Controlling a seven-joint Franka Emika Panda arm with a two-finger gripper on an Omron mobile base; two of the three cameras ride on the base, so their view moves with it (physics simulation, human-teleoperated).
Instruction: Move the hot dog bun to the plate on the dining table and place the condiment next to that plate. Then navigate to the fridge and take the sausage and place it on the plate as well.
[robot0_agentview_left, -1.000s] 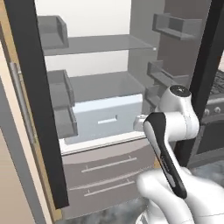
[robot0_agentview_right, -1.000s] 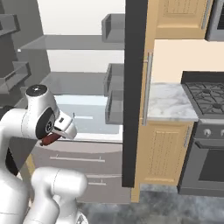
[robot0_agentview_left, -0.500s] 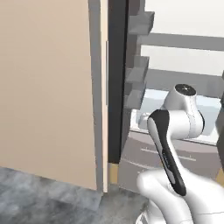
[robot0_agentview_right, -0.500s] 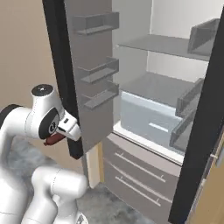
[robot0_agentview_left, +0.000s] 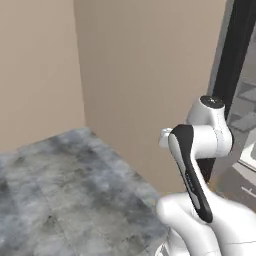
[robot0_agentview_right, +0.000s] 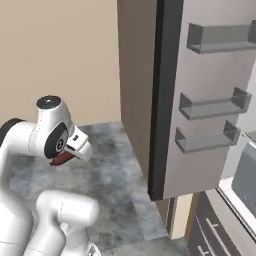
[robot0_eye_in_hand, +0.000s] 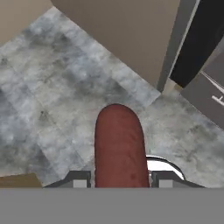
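Gripping the sausage (robot0_eye_in_hand: 119, 146) between its two fingertips, the gripper (robot0_eye_in_hand: 119, 177) points down over the grey mottled floor (robot0_eye_in_hand: 52, 87), the reddish-brown cylinder jutting forward from the pinch. From the right base camera the sausage (robot0_agentview_right: 62, 158) shows under the hand, with the fridge (robot0_agentview_right: 210, 100) door open and its bins (robot0_agentview_right: 212, 105) to the right

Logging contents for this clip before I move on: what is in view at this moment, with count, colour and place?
sausage: one, reddish-brown, between the gripper's fingertips.
fridge: one, black-edged open door with pale grey inside, at right.
door bins: three, grey, stacked on the inside of the door.
wall: tan, behind and left.
floor: mottled grey stone, below the hand.
arm: one, white with dark joints.
gripper: one, shut on the sausage.
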